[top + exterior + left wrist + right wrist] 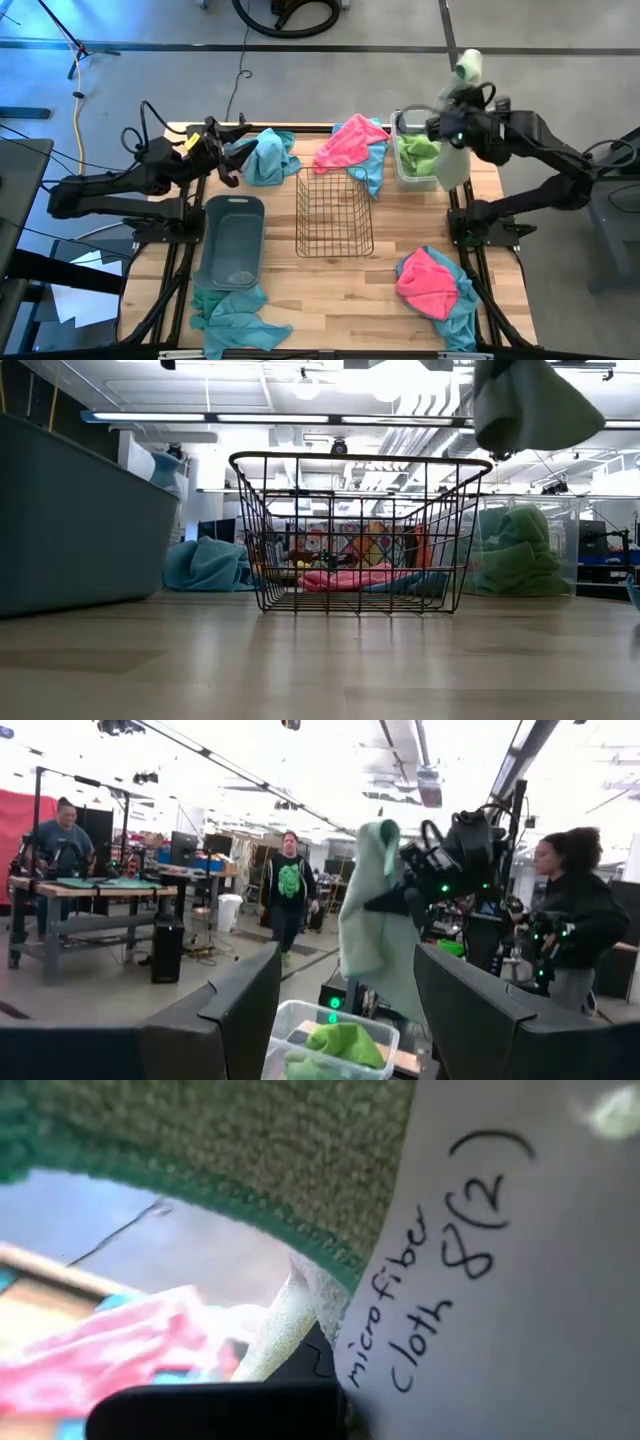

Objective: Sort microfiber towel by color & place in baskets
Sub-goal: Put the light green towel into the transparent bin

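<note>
Nearest cam: 2 teal/pink cloth piles, a teal pile (pixel 232 320) front-left of the wire basket (pixel 334 212) and a pink-on-teal pile (pixel 435 285) front-right. 3 containers L to R: grey tub (pixel 233 240), wire basket, clear bin (pixel 418 160) w/ green cloth inside. Left gripper (pixel 232 152) back-left of wire basket, fingers apart, holding nothing, beside a teal cloth (pixel 268 155). Pink-on-teal pile (pixel 355 150) behind wire basket. Right gripper (pixel 452 122) clamped tight on green cloth (pixel 455 150) hanging over clear bin.

right gripper (pixel 400 895) pinching a hanging green towel (pixel 375 920) | clear bin (pixel 335 1045) below — probably green cloths inside
</note>
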Robot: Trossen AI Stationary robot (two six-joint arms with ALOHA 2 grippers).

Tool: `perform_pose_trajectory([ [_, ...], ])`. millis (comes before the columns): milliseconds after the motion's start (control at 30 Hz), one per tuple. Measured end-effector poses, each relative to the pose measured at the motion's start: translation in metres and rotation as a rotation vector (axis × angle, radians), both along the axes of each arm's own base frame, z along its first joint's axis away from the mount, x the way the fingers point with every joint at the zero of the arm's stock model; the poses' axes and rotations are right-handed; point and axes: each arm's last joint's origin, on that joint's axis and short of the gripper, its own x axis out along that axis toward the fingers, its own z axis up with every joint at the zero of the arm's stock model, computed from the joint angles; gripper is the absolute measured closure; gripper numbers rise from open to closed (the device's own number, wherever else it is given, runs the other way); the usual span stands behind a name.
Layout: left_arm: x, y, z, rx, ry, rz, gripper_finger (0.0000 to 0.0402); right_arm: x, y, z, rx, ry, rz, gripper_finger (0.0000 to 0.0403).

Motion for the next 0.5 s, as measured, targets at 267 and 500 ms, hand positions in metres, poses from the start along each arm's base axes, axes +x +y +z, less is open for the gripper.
perform_pose_trajectory([
  [267, 0.006, 0.001, 0.0, -0.004, -0.023, -0.001, 0.0184, 0.0, -0.043, 0.012, 0.026, -0.002, 0.079, 0.0403],
  [500, 0.007, 0.002, 0.0, -0.012, -0.019, 0.022, 0.0188, -0.007, -0.078, 0.009, -0.026, -0.102, 0.103, 0.0403],
])
